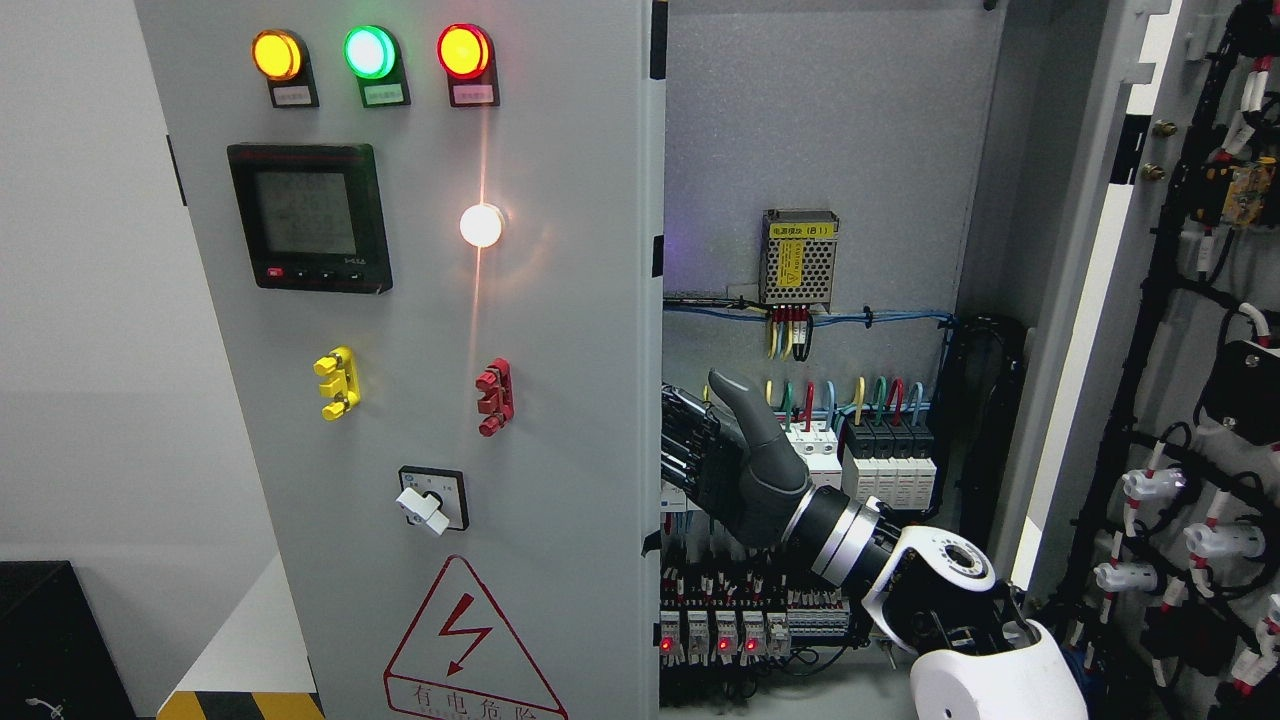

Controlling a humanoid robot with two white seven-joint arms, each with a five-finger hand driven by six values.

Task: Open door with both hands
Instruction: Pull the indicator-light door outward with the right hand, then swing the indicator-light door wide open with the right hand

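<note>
The grey left door (lamps, meter and switches on its face) stood nearly shut; the right door, toward three o'clock, hung wide open.

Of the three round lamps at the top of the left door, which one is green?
The middle lamp is green. The lamp on its left is amber and the lamp on its right is red.
</note>
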